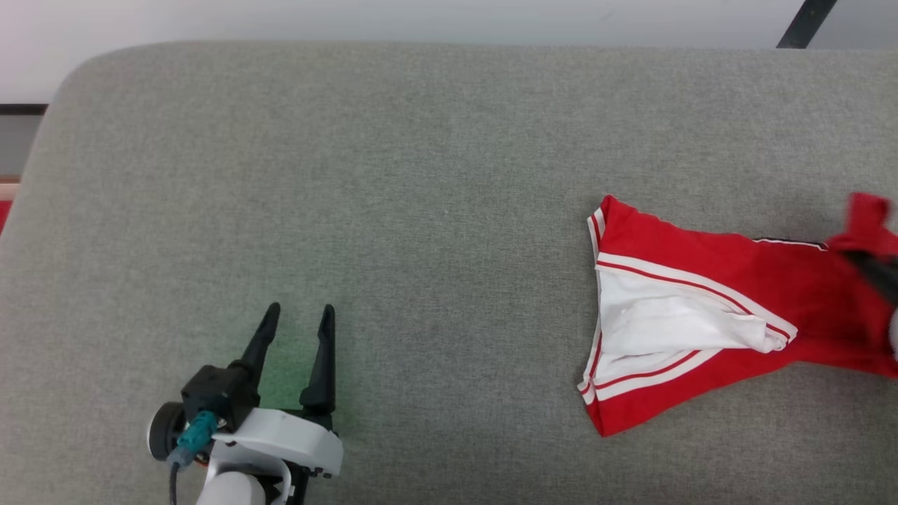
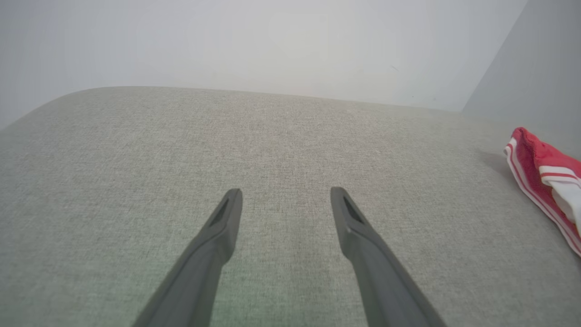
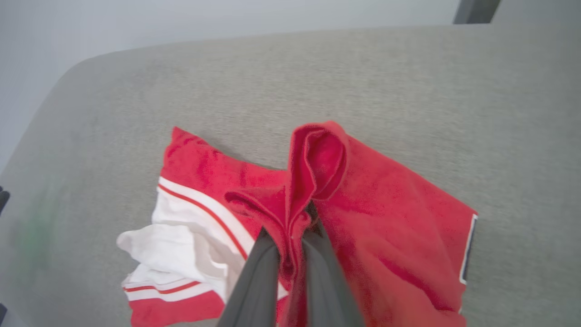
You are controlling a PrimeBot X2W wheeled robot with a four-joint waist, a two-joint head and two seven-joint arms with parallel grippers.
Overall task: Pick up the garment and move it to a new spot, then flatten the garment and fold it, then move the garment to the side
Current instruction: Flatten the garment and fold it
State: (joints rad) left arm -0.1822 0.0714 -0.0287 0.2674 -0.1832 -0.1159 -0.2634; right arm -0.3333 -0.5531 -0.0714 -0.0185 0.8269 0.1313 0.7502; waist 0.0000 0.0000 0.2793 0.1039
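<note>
My right tool point(image 3: 290, 232) is pressed together on a bunched red fold of the jersey point(image 3: 390, 213), pinching it near the right edge of the head view. The rest of the cloth lies out to the left across the grey surface point(image 1: 421, 175), with its white panel and striped trim crumpled at the far end. My left tool point(image 1: 300, 312) is spread wide and empty above the surface at the lower left, well apart from the jersey.

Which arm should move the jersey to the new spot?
Right. The right end effector is shut on a pinched fold of the garment; the left end effector is open, well apart from it.
</note>
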